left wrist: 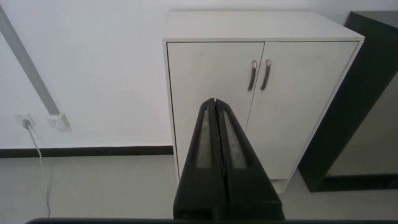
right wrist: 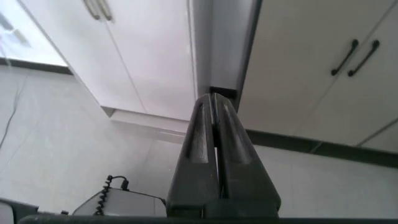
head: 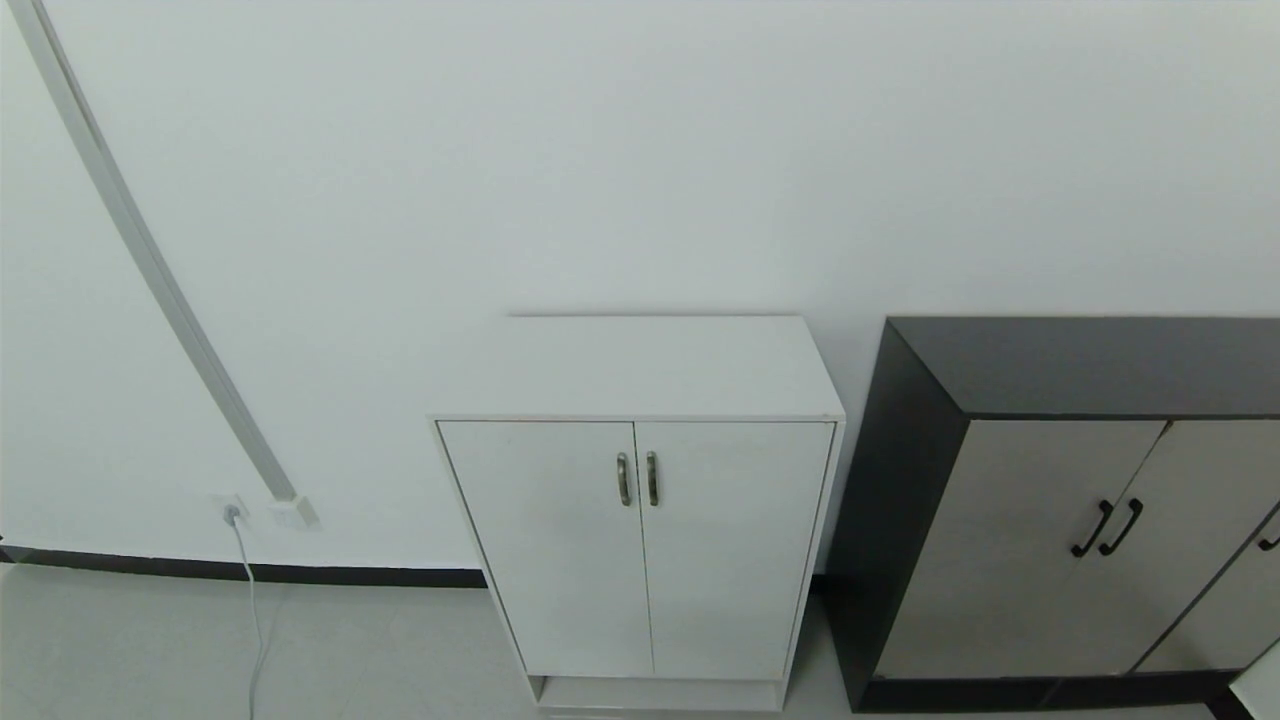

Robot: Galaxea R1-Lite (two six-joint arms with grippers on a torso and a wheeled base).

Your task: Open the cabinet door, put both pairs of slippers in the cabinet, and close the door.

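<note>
A white two-door cabinet (head: 640,540) stands against the wall with both doors closed and two metal handles (head: 637,478) at the centre seam. It appears again as the white cabinet (left wrist: 261,93) in the left wrist view, in front of my left gripper (left wrist: 215,102), which is shut with nothing in it and well short of the doors. My right gripper (right wrist: 213,98) is shut and empty, held low over the floor facing the gap between the white cabinet (right wrist: 137,56) and the dark one.
A dark cabinet (head: 1060,520) with grey doors and black handles stands directly right of the white one. A wall socket (head: 232,512) with a cable running down to the floor sits at the left, under a slanted cable duct (head: 150,260). Grey floor lies in front.
</note>
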